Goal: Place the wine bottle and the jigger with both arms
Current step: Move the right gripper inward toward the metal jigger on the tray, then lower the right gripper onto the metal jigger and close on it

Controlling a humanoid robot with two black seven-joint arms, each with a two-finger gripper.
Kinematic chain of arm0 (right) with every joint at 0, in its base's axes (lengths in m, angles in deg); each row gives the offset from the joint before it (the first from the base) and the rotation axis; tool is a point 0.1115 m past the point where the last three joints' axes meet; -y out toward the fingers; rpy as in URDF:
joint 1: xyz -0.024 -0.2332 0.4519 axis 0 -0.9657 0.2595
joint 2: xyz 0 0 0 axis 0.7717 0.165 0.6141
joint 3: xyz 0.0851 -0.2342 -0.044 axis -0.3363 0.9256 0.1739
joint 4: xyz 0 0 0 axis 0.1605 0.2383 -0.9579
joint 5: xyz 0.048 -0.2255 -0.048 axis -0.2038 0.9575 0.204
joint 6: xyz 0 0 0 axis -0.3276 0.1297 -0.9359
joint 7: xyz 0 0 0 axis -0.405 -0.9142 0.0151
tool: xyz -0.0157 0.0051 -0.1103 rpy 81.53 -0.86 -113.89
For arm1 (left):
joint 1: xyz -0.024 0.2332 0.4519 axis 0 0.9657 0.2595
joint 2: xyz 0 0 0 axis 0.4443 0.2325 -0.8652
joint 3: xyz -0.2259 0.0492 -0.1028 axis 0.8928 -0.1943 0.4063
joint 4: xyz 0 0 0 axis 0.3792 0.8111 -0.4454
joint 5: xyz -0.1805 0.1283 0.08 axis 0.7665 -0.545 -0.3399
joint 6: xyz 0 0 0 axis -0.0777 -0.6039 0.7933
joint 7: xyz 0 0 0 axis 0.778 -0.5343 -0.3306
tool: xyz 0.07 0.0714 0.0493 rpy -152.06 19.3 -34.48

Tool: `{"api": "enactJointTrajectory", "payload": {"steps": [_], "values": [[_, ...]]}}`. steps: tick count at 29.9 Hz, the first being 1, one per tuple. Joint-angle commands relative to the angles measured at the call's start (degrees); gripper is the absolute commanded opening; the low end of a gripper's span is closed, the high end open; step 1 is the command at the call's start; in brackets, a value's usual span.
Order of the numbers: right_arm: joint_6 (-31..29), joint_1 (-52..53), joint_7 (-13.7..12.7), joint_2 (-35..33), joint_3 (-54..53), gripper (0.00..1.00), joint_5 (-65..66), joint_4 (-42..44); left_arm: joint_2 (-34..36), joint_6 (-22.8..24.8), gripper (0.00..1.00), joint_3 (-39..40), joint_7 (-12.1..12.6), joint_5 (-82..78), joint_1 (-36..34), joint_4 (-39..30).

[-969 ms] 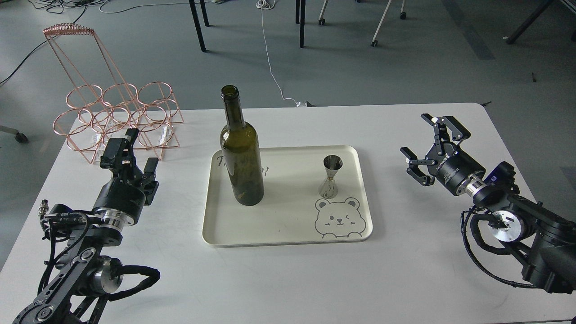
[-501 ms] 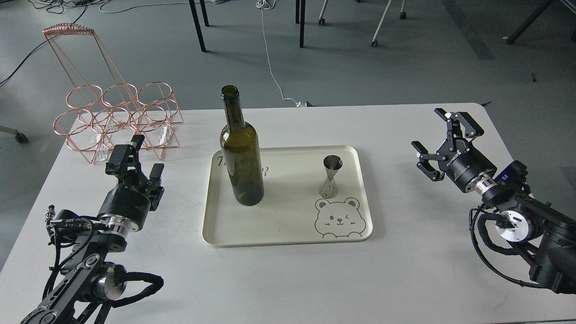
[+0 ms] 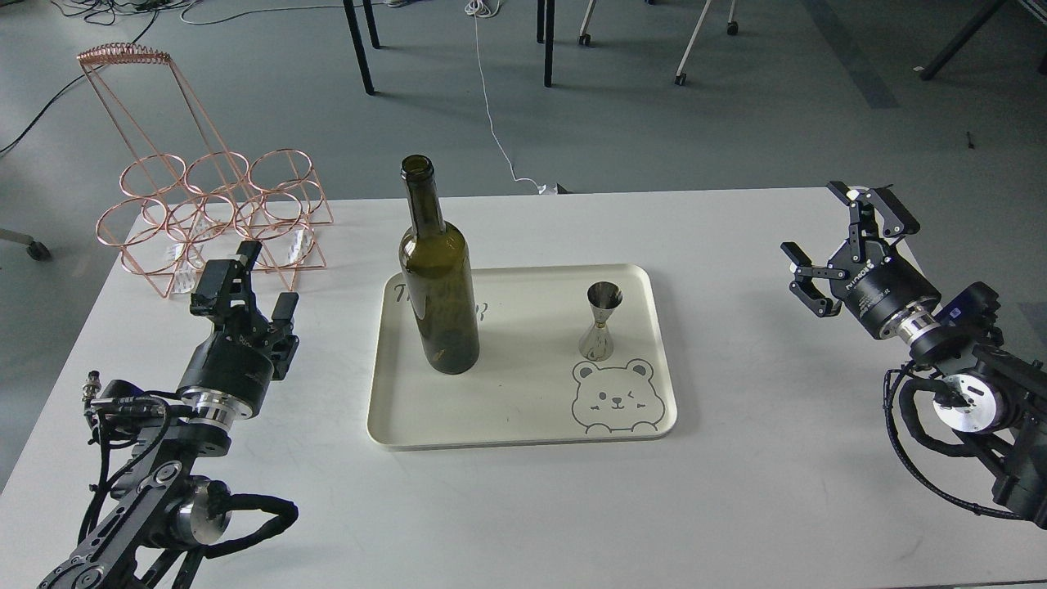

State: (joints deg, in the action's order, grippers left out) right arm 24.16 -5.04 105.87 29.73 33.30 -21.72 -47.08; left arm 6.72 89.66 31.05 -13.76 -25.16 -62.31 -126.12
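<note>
Grey flooring and chair legs lie beyond our white worktop [image 3: 736, 507], where a cream tray [image 3: 523, 425] printed with a bear face sits in the middle. Both task items stand upright on that tray, well apart from each other: the wine bottle [image 3: 438, 303] on its left part, the jigger [image 3: 601, 321] on its right, just above the bear.

We judge the placing to be done, with both arms out at the sides and nothing in either grip. Our left claw [image 3: 245, 282] hangs over the worktop left of the tray, fingers parted and empty. Our right claw [image 3: 847, 249] sits near the worktop's right edge, spread wide and empty too. What remains, we think, is only to clear away without nudging the tray.

We see a tall, dark olive-green bottle with no label, a long narrow neck and an open mouth. Our jigger is small, shiny and hourglass-shaped. A copper wire rack [image 3: 213, 221] stands at the far left corner.
</note>
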Motion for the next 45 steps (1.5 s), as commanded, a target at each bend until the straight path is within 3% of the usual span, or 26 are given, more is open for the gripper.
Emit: {"api": "enactJointTrajectory", "payload": {"steps": [1,7,12,15,19,26,31,45], "values": [[0.0,-1.9,0.0,0.3,-0.9,0.99,0.2,-0.2,0.0,0.0,0.98,0.0,0.0,0.0,-0.1,0.0],[0.0,-2.2,0.0,-0.7,-0.7,0.99,13.5,-3.6,-0.1,0.0,0.98,0.0,0.0,0.0,-0.1,0.0],[0.0,-3.2,0.0,-6.4,-1.1,0.99,26.6,-17.3,-0.1,0.0,0.98,0.0,-0.1,0.0,-0.1,-0.4],[7.7,-5.8,0.0,-9.9,-1.1,0.99,40.9,-28.3,-0.2,0.0,0.98,0.0,0.0,0.0,-0.1,-0.3],[21.6,-9.1,0.0,-11.4,-0.6,0.99,57.2,-34.1,-0.2,0.0,0.98,0.0,0.0,0.0,-0.1,-0.4],[42.8,-11.0,0.0,-10.8,3.0,0.99,73.1,-33.9,-0.2,0.0,0.98,0.0,0.0,0.0,-0.2,-0.3],[50.6,-11.2,0.0,-6.6,3.9,0.99,83.9,-29.6,-0.2,0.0,0.98,0.0,-0.1,0.0,-0.2,-0.4],[53.1,-7.3,0.0,7.8,3.9,0.98,104.2,-14.2,-0.1,0.0,0.98,0.0,0.0,0.0,-0.3,-0.4]]}}
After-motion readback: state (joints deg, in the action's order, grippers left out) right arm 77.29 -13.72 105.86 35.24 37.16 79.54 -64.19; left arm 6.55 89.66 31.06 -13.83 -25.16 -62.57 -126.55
